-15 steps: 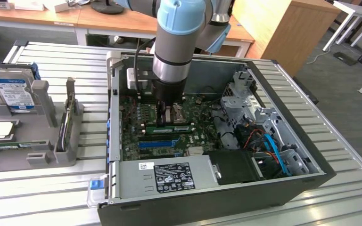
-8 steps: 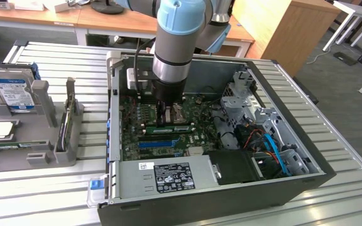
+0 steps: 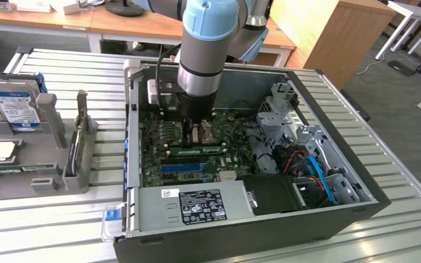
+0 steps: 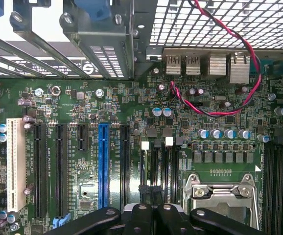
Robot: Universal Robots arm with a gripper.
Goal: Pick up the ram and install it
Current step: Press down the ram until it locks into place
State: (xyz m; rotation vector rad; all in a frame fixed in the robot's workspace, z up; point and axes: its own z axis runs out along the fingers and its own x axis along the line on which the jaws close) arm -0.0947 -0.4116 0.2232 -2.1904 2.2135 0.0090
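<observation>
My pincer (image 3: 189, 137) is fully closed and stands over the motherboard (image 3: 155, 159), with the ram (image 3: 198, 148) touching it at 6 o'clock, long axis from 9 to 3 o'clock, though I cannot tell if I grip it or only press.

Pale blue and silver arm (image 3: 204, 49) with a black hand (image 3: 188, 129), black cable alongside

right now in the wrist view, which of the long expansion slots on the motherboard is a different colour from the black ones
Two differ: the blue slot, standing among the black slots, and the white slot at the end of the row, beyond the black ones.
</observation>
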